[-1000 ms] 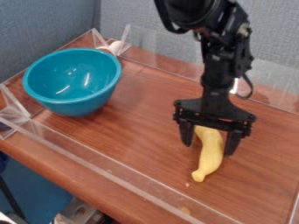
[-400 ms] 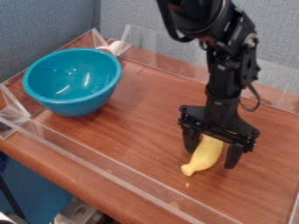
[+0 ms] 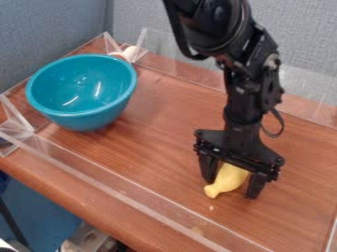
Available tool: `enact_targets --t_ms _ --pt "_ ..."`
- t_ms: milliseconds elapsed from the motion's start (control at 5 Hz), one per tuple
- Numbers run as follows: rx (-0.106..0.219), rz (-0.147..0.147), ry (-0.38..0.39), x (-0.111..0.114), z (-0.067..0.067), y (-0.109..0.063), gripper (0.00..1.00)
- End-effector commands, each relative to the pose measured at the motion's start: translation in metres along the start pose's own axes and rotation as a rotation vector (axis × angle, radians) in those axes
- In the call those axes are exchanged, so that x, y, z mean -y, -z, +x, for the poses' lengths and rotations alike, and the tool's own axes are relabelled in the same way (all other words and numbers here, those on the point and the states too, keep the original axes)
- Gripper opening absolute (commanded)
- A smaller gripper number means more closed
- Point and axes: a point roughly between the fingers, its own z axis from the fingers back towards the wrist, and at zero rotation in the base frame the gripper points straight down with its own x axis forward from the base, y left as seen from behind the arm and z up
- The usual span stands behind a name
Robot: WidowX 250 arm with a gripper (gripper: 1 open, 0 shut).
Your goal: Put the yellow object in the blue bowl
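Note:
The yellow object, a small banana (image 3: 227, 181), lies on the wooden table at the right front. My gripper (image 3: 235, 173) points straight down over it, open, with one black finger on each side of the banana's upper half. Only the banana's lower end shows below the fingers. Whether the fingers touch it I cannot tell. The blue bowl (image 3: 82, 91) stands empty at the left, well away from the gripper.
A low clear plastic wall (image 3: 125, 201) rims the wooden table on the front and left. A small pale object (image 3: 129, 52) sits behind the bowl at the back edge. The black arm (image 3: 231, 49) rises above the gripper.
The gripper has come toward the front edge, sunk lower around the banana and rolled a little. The banana now lies turned, its free end pointing more to the left.

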Motion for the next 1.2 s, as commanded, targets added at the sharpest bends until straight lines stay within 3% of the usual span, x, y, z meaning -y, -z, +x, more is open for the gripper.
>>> enact_targets --t_ms 0,200,400,600,800,1000 --pt "0.058 -0.016 0.008 -0.008 0.009 -0.008 1.00" --pt "0.068 -0.014 -0.048 -0.003 0.007 -0.005 1.00" --pt "0.077 -0.013 -0.103 0.003 0.003 -0.003 0.00" --pt "0.092 -0.013 -0.160 0.010 0.002 -0.002 0.00" --pt "0.100 -0.010 -0.157 0.014 0.008 -0.007 1.00" --pt "0.107 -0.011 -0.157 0.016 0.015 -0.016 1.00"
